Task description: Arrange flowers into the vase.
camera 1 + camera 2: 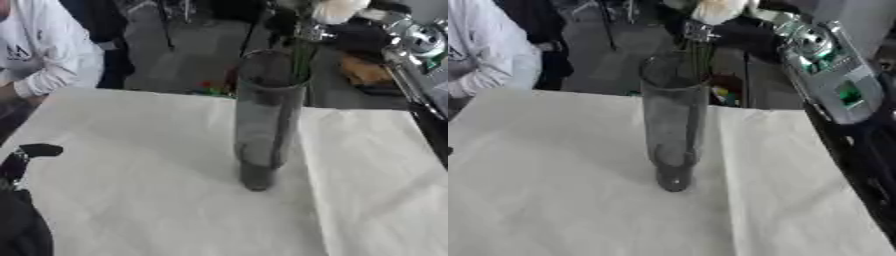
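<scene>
A tall clear glass vase (pixel 265 120) stands upright in the middle of the white-covered table (pixel 131 200). Above its mouth my right hand (pixel 741 31) comes in from the upper right, its black fingers curled round a flower with a pale bloom (pixel 715 7). The thin green stems (pixel 302 60) hang down and reach into the vase's mouth. My left hand (pixel 26 156) rests at the lower left edge, holding nothing, well away from the vase.
A person in a white sleeve (pixel 48 55) sits at the table's far left corner, not touching anything. The table's right edge (pixel 842 165) runs close under my right forearm (pixel 833 70). Small coloured items (pixel 724 92) lie on the floor beyond the far edge.
</scene>
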Motion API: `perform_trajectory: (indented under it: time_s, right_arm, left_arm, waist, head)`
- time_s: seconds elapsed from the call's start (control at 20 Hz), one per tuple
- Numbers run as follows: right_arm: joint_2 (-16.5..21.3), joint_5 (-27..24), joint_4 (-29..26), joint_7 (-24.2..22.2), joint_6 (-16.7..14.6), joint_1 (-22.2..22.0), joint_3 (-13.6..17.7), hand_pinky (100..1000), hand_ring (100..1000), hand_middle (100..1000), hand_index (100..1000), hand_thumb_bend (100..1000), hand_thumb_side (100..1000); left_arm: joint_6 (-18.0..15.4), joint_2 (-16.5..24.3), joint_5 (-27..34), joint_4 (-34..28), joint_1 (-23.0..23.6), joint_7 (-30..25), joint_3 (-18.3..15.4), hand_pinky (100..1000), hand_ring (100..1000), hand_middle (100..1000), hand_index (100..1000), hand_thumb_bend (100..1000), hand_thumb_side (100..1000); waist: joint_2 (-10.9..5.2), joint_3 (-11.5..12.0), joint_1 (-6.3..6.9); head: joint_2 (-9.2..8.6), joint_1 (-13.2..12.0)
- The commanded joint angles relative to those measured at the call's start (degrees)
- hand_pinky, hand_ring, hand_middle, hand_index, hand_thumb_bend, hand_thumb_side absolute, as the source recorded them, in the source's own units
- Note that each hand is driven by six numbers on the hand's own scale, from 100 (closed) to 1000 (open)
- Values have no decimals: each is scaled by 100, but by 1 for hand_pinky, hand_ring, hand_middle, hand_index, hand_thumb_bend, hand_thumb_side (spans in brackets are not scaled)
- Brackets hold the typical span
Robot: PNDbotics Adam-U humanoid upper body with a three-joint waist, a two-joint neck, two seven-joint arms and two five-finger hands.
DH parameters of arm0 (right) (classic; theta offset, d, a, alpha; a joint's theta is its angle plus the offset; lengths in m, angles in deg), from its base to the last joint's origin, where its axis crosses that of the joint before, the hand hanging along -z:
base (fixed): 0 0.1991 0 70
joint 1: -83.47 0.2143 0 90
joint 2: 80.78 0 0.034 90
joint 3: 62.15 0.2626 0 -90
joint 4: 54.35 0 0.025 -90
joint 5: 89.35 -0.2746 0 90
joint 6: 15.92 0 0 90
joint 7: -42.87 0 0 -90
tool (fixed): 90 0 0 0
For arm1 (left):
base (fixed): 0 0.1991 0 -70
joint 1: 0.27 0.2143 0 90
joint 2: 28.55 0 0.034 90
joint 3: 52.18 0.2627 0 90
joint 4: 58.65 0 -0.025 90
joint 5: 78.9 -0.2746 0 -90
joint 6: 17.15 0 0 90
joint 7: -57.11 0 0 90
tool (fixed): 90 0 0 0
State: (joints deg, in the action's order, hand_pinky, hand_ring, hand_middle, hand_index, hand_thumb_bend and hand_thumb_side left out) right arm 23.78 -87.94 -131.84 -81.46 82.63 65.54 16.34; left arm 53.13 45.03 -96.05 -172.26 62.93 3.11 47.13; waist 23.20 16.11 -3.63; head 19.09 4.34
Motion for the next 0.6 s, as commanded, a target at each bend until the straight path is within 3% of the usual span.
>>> perform_trajectory:
  time_s: [0.05, 0.35, 0.6]
  right_arm:
    - [147, 86, -13, -137, -59, 101, 24, 892, 1000, 717, 847, 346, 756]
    - [100, 133, 5, -267, -130, 129, 16, 897, 1000, 726, 859, 362, 787]
    - [87, 171, 15, -350, -209, 153, -10, 915, 1000, 762, 892, 458, 884]
  left_arm:
    - [-3, 75, 10, -98, -50, -6, 2, 488, 772, 742, 803, 160, 953]
    - [-4, 70, 18, -98, -47, -9, 15, 487, 773, 743, 803, 159, 954]
    - [-8, 67, 28, -98, -46, -22, 28, 486, 773, 743, 803, 158, 954]
  waist:
    - [-155, 0, 27]
    - [-139, 13, 10]
    - [-135, 25, -8]
  head:
    - [-19, -22]
    - [-23, -21]
    - [-23, -26]
